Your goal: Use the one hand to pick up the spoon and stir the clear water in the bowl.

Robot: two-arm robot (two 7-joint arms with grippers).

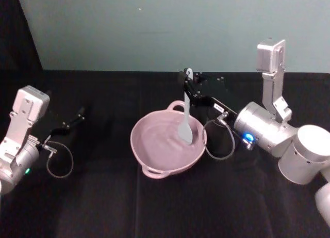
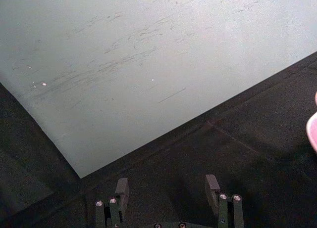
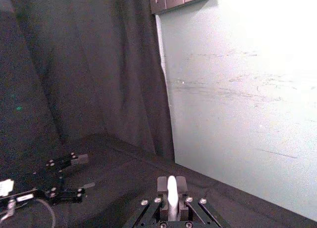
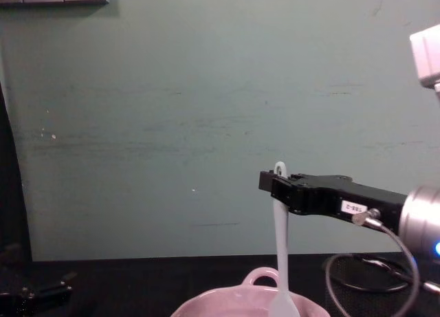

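The pale pink bowl (image 1: 154,155) sits mid-table on the black cloth, its loop handle toward the wall. Clear water (image 1: 162,140) shows as a faint sheen inside. The white spoon (image 1: 185,125) hangs nearly upright with its blade down in the bowl. My right gripper (image 1: 186,84) is shut on the spoon's handle near the hole at its top. From the chest view, the right gripper (image 4: 276,188) holds the spoon (image 4: 280,255) above the bowl's rim (image 4: 261,276). Through the right wrist camera, the spoon handle (image 3: 171,196) stands between the shut fingers. My left gripper (image 1: 77,115) rests open at the left.
Black cloth covers the table up to a pale green wall. Cable loops hang by both wrists, one (image 1: 220,140) close to the bowl's right rim. The left gripper's open fingers (image 2: 122,189) face the wall over bare cloth.
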